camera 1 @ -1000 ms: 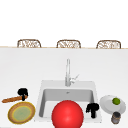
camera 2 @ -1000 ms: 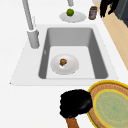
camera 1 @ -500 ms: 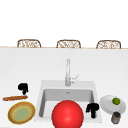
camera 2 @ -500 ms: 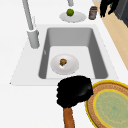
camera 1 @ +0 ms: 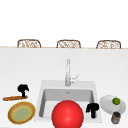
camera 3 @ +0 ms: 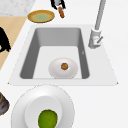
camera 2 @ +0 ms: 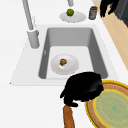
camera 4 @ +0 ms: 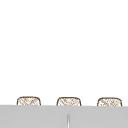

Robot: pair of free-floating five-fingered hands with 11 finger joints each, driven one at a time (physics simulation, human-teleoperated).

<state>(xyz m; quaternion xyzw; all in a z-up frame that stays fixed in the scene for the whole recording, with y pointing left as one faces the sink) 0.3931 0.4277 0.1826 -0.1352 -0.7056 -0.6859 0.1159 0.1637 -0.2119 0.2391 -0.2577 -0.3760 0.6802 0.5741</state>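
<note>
Two hands: left hand (camera 1: 23, 89) seemingly curled over one brown stick (camera 1: 12, 98); right hand (camera 1: 92, 108) clenched, empty.

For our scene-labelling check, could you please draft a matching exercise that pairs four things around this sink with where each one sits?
Things:
1. green fruit
2. small brown food piece
3. brown stick
4. dark jar

Places:
A. on the counter under the left hand
B. on the white plate inside the sink
C. on the white plate right of the sink
D. on the counter in front of the right-hand plate

Pairs: 1-C, 2-B, 3-A, 4-D
</note>
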